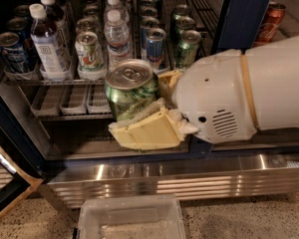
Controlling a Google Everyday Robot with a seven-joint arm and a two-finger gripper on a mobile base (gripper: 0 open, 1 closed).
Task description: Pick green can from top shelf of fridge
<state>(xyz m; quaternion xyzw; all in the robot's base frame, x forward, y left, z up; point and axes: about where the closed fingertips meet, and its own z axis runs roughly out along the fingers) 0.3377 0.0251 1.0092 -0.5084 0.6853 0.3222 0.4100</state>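
My gripper [152,106] is shut on a green can [131,88] with a mottled label and silver top. It holds the can upright in front of the fridge [239,14], out past the top shelf [25,78]. One yellowish finger [147,128] lies under and in front of the can, the other behind it. The white arm comes in from the right. Several more green cans [188,46] stand in the right lane of the top shelf.
Water bottles [117,34], blue-and-silver cans [154,44], a white can with green and red marks [89,54] and a blue can [10,51] fill the shelf. Small clear trays [72,101] sit on the lower rack. A clear plastic bin [132,218] lies on the floor. The dark blue door frame [241,19] stands right.
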